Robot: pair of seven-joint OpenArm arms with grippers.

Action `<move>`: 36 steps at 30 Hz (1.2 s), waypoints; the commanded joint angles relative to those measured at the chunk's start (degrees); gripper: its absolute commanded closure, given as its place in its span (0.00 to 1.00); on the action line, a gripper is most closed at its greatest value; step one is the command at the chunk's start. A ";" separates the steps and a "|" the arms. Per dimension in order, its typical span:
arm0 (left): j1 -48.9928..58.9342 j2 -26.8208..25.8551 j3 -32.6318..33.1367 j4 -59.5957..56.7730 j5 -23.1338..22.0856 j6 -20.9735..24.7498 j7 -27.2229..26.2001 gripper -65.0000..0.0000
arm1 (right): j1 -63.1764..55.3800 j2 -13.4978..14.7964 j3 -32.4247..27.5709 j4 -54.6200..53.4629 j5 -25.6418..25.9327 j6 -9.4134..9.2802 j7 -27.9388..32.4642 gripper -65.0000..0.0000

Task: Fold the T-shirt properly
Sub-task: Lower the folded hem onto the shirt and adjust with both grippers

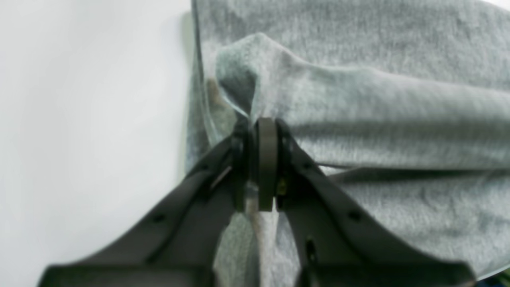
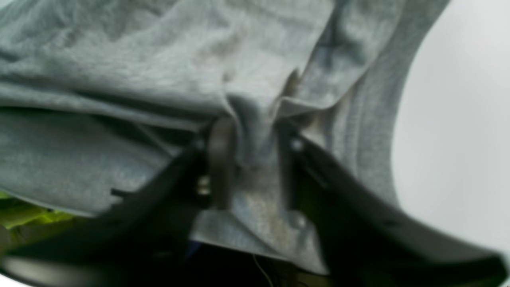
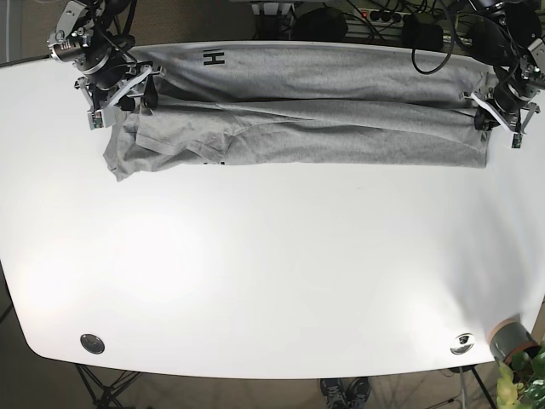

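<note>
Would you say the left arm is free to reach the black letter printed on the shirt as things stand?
Probably not: the left gripper is shut on the shirt at the end opposite the letter, which lies near the right gripper.

- The base view looks straight down from high above the white table [image 3: 272,281], taking in both arms.
- Each wrist view sits very close behind its own fingers, facing the grey T-shirt [image 3: 324,111], somewhat blurred.
- All three views share that cloth.
</note>
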 commanded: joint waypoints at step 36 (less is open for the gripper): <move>-1.28 -0.07 5.01 -1.55 0.36 0.12 -1.31 0.63 | 15.08 0.39 -6.40 -12.50 -18.78 -0.21 6.53 0.65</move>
